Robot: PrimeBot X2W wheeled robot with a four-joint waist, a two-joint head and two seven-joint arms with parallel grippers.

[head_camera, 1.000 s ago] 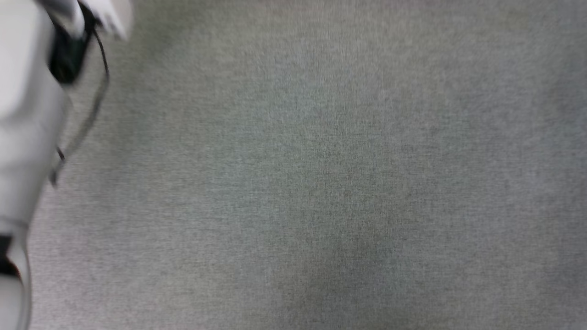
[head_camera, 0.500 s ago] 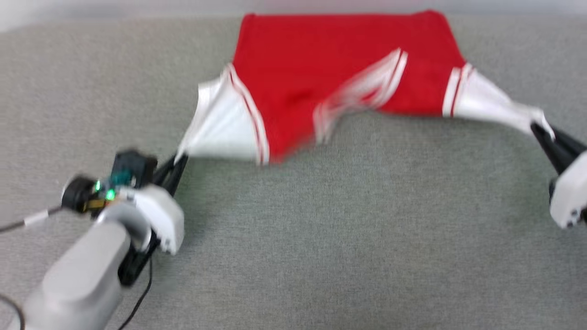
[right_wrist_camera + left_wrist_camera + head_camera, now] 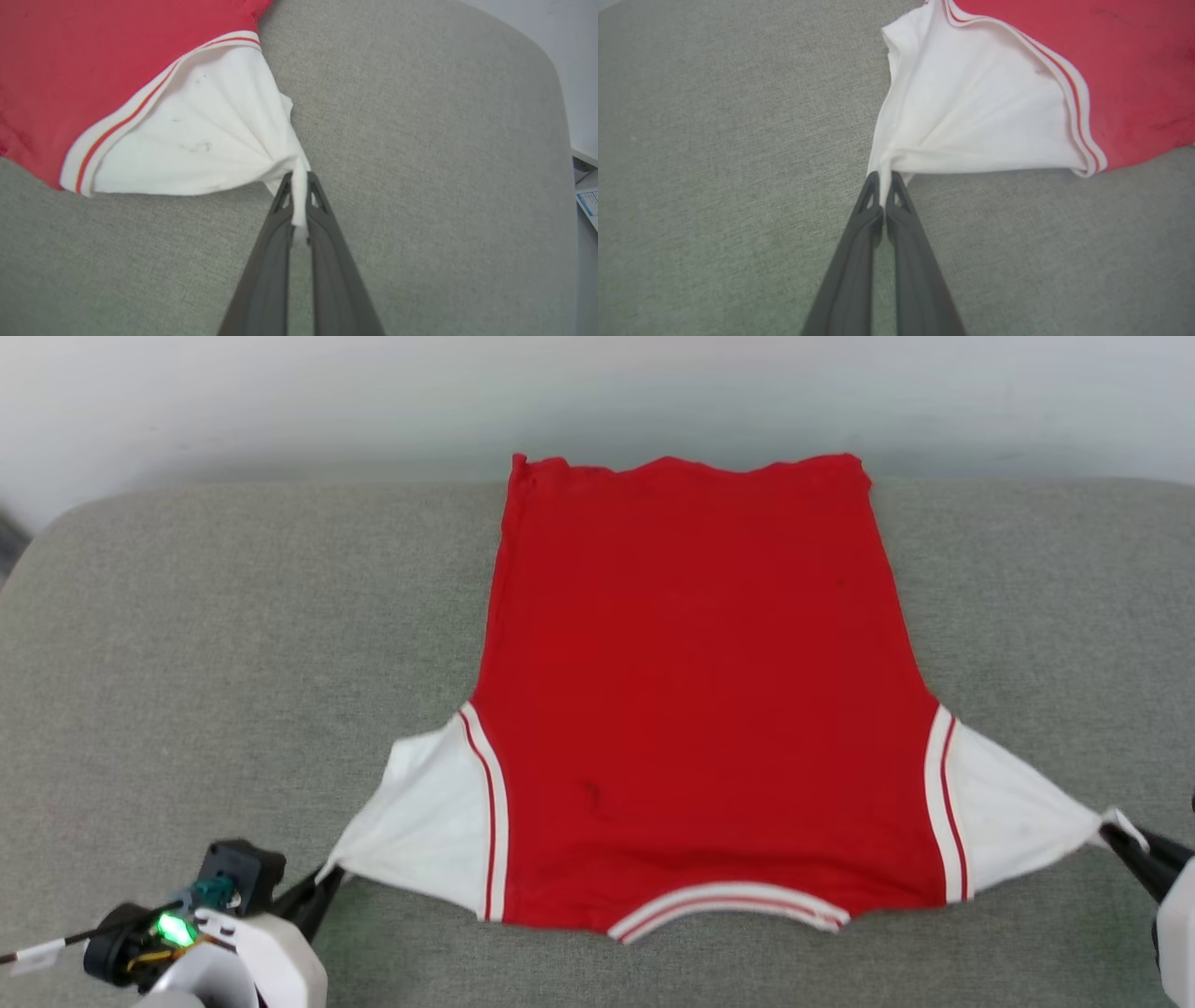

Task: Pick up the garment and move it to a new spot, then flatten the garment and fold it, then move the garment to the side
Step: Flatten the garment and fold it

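The grey cushion (image 3: 233, 635) runs across the frame. The garment (image 3: 691, 691) lies flat at centre, plain red side up, collar toward the bottom edge. Left gripper (image 3: 327, 877), lower left, pinches one white sleeve (image 3: 420, 821); right gripper (image 3: 1120, 838), lower right, pinches the other.

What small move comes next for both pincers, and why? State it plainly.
The red jersey shirt with white short sleeves already lies spread, plain side up, on the grey fabric cushion. The left pincer and right pincer are each shut on a taut sleeve tip. So probably open the right pincer to let go of its sleeve, and keep the left one shut on its own.
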